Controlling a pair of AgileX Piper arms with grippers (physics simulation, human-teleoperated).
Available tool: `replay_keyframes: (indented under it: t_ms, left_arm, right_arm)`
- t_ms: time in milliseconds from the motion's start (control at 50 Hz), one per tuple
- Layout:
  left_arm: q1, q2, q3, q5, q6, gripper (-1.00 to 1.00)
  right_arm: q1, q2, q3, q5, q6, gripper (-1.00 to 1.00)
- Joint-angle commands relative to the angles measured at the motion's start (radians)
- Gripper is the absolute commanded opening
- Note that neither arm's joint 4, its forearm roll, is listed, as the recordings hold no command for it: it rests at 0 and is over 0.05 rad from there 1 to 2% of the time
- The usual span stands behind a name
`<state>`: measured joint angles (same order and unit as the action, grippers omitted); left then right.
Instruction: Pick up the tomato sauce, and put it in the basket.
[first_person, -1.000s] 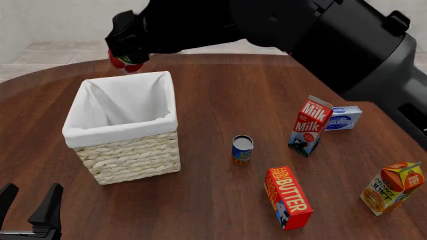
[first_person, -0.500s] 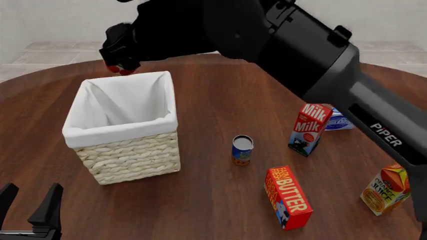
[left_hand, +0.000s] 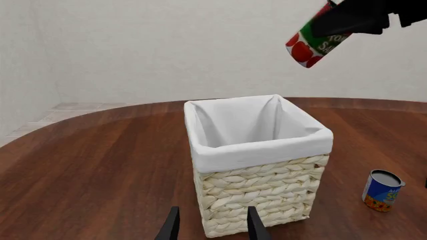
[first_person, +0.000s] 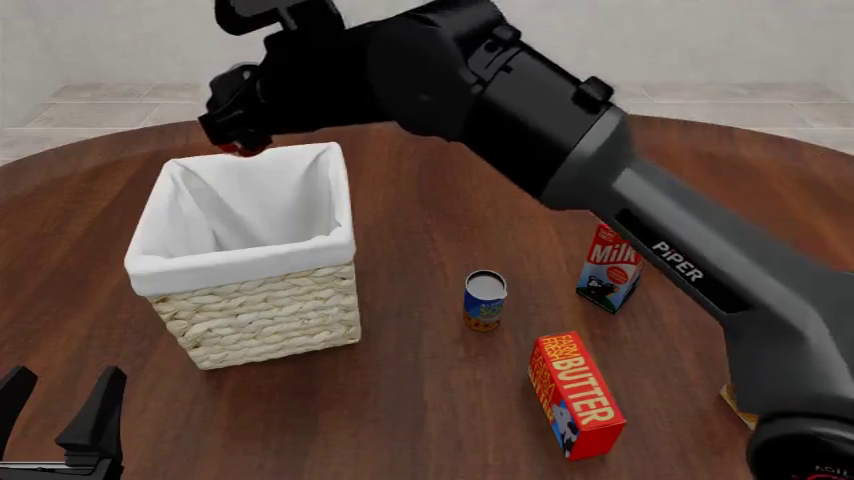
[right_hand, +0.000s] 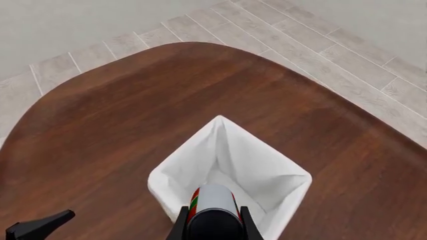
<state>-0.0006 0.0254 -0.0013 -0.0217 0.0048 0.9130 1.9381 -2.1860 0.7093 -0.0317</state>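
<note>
The tomato sauce, a red can with a green band, hangs tilted in the air above the far side of the basket. My right gripper is shut on it. The front view shows only a red sliver of the tomato sauce under the right gripper, at the far rim of the wicker basket. In the right wrist view the tomato sauce sits between the fingers over the white-lined basket. My left gripper stands open and empty near the table's front left edge.
A blue-and-orange can stands right of the basket. A red butter box lies near the front, and a milk carton shows partly behind the right arm. That arm spans the table's right side diagonally.
The right arm has swung further across the view, now hiding the boxes at the right. The can has shifted slightly left and down toward the basket's far rim. The left gripper is unmoved.
</note>
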Motion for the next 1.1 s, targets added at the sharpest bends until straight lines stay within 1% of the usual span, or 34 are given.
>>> replay_keyframes:
  t_ms: [20,160,400,540,640,660,700,720,800,860,980,1100]
  left_arm:
    - [0.000,0.000,0.000,0.000,0.000,1.00]
    - [0.000,-0.001,0.000,0.000,0.000,1.00]
    - [0.000,0.000,0.000,0.000,0.000,1.00]
    - [0.000,0.000,0.000,0.000,0.000,1.00]
    - [0.000,0.000,0.000,0.000,0.000,1.00]
    - [0.000,0.000,0.000,0.000,0.000,1.00]
    - [0.000,-0.001,0.000,0.000,0.000,1.00]
    - [0.000,-0.001,0.000,0.000,0.000,1.00]
    - [0.000,0.000,0.000,0.000,0.000,1.00]
    - [0.000,0.000,0.000,0.000,0.000,1.00]
    - [0.000,0.000,0.000,0.000,0.000,1.00]
    - [0.000,0.000,0.000,0.000,0.000,1.00]
  right_arm:
    - [-0.008,0.044,-0.034,-0.018,0.016,-1.00]
    - [0.001,0.067,-0.048,-0.029,0.019,-1.00]
    - [-0.002,0.124,-0.110,-0.014,0.023,-1.00]
    - [-0.016,0.147,-0.139,0.001,0.016,-1.00]
    - [-0.023,0.145,-0.105,-0.021,0.012,-1.00]
    - [-0.026,0.146,-0.097,-0.028,0.024,-1.00]
    - [-0.032,0.151,-0.099,-0.029,0.021,-1.00]
    - [-0.036,0.154,-0.099,-0.032,0.029,-1.00]
    - [-0.044,0.164,-0.103,-0.029,0.028,-1.00]
    - [-0.048,0.169,-0.108,-0.028,0.039,-1.00]
    - [-0.054,0.185,-0.130,-0.013,0.037,-1.00]
    - [-0.054,0.189,-0.115,-0.025,0.045,-1.00]
